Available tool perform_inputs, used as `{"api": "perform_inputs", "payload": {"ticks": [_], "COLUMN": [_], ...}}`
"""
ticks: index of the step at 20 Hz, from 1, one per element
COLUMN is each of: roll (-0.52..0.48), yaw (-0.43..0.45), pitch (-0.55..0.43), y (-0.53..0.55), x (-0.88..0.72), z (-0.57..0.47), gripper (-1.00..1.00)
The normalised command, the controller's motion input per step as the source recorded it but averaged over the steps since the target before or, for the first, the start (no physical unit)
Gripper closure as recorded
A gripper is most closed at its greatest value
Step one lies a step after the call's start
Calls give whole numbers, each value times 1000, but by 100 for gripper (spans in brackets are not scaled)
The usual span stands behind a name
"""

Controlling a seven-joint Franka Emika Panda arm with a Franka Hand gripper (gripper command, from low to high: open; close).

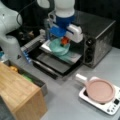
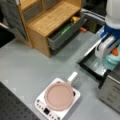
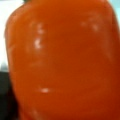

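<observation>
Front view, gripper: the gripper is hanging just above centre, at about 12 o'clock from the picture's middle, and its jaws are clenching an orange object.
Front view, orange object: it is sitting right over a teal bowl, which is resting on a tray pulled out at the oven's mouth.
Front view, oven: the toaster oven is standing at 2 o'clock, its door lying folded down in front, towards 7 o'clock from the bowl.
Front view, pan: a pink pan is sitting on a white hotplate down at 4 o'clock, well apart from the gripper.
Front view, drawer unit: a wooden cabinet is filling the 8 o'clock corner.

Front view, gripper: here the gripper is working at 3 o'clock by the picture's right edge, white fingers showing beside the orange object.
Front view, bowl: the teal bowl is peeking out directly below the orange object, over the oven door.
Front view, pan: the pink pan is sitting on the hotplate at 6 o'clock.
Front view, cabinet: the wooden cabinet is standing at 11 o'clock with an open drawer.

Wrist view, orange object: the orange object is filling nearly the whole picture, glossy and close up; the gripper is not showing here.
</observation>
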Motion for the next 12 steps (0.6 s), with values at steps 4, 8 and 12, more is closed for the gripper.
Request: {"api": "perform_inputs", "payload": {"ticks": [4,8,12], "roll": [84,97,118], "yaw": [-179,-177,-172], "pitch": [-164,-158,-178], "y": [97,116,106], "x": [-363,-340,-287], "z": [-179,-194,-142], "gripper": [100,100,100]}}
